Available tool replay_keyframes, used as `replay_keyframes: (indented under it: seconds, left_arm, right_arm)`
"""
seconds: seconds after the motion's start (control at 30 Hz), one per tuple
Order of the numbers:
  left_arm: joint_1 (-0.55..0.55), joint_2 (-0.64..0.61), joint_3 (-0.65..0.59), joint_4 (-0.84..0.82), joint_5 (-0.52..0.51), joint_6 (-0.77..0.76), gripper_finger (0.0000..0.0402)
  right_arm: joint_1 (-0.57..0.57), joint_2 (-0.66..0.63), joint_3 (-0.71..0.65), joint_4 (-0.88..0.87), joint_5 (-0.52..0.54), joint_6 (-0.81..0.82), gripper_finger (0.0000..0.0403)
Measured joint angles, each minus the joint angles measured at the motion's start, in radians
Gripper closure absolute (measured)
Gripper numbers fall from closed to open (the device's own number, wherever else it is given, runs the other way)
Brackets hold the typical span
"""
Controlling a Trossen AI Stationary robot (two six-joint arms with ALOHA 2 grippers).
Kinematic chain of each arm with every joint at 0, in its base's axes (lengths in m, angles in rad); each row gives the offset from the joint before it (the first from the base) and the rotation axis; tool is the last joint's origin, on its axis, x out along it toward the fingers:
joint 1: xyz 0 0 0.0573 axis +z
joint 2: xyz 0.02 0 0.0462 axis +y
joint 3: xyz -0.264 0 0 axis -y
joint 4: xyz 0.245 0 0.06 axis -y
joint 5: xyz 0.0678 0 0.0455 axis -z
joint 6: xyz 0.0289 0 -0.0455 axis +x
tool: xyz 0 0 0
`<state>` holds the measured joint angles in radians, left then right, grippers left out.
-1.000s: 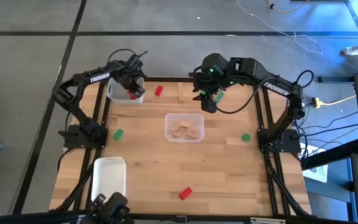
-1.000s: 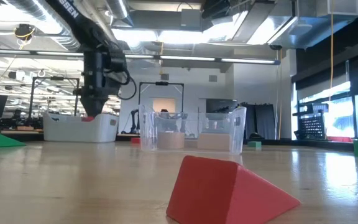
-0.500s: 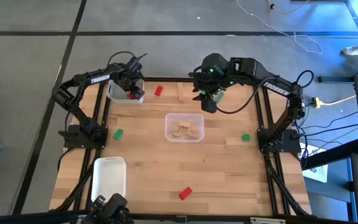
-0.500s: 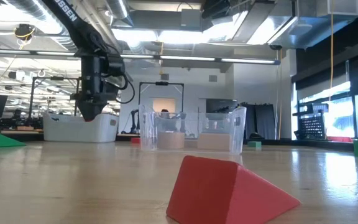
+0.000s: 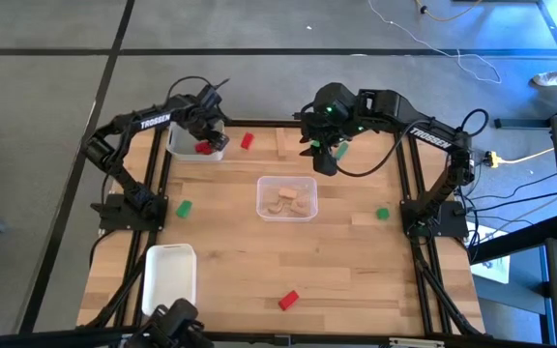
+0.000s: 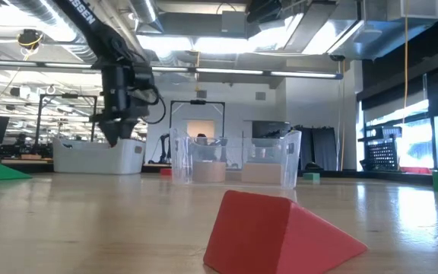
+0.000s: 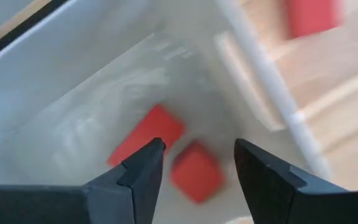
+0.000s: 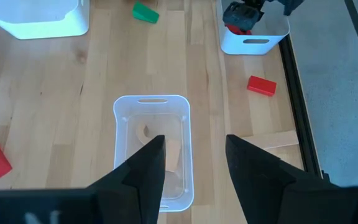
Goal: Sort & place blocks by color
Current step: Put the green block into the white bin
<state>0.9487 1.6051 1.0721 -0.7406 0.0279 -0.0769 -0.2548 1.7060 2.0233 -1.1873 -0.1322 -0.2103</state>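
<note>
Left gripper (image 5: 206, 135) hung over the white tray (image 5: 178, 147) at the table's far-left corner, fingers (image 7: 135, 177) parted and holding nothing. Below it, seen in the left wrist view, two red blocks (image 7: 194, 171) lay on the tray floor, touching or nearly so; one showed between the fingers, the other (image 7: 146, 134) just beside it. In the high view only a spot of red (image 5: 202, 148) showed in that tray by the gripper.

Right gripper (image 5: 323, 155) hovered above the far-centre of the table, just beyond the clear tray (image 5: 263, 198); its fingers (image 8: 146, 168) stood apart w/ nothing between them.

Clear tray sat mid-table and held plain light-wood blocks (image 5: 289, 200).

Loose blocks on the table (high view):
- red block (image 5: 248, 141), just right of the far-left white tray;
- green block (image 5: 184, 207), near the left edge;
- green block (image 5: 382, 214), near the right edge;
- green block (image 5: 340, 149), partly hidden under the right arm;
- red wedge (image 5: 288, 300), near the front edge, large in the low view (image 6: 280, 232).

A second white tray (image 5: 168, 278) lay at the front-left corner; contents not visible. A flat light-wood piece (image 5: 287, 143) lay at the far edge, left of the right gripper.
</note>
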Motion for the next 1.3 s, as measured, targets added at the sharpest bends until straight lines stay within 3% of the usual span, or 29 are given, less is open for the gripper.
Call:
replay_keyframes:
  seconds: [0.27,0.5,0.67,0.8,1.0,1.3]
  left_arm:
    - [-0.075,-0.002,0.159,-0.036,0.018,0.047,0.0215]
    - [-0.193,-0.003,0.333,-0.106,0.009,0.150,0.0215]
    - [-0.259,-0.003,0.455,-0.164,-0.064,0.233,0.0215]
    - [-0.291,-0.003,0.522,-0.214,-0.097,0.268,0.0215]
    - [-0.304,-0.003,0.577,-0.254,-0.094,0.271,0.0215]
    - [-0.303,-0.003,0.587,-0.263,-0.096,0.196,0.0215]
  right_arm:
    - [0.000,0.006,0.000,-0.009,0.003,0.099,0.0233]
    - [-0.012,0.077,0.000,-0.011,0.118,0.137,0.0233]
    - [-0.051,0.135,0.000,-0.024,0.176,0.186,0.0233]
    - [-0.111,0.174,0.000,-0.083,0.184,0.325,0.0233]
    - [-0.216,0.255,0.000,-0.184,0.247,0.388,0.0233]
    - [-0.337,0.381,0.000,-0.186,0.209,0.294,0.0233]
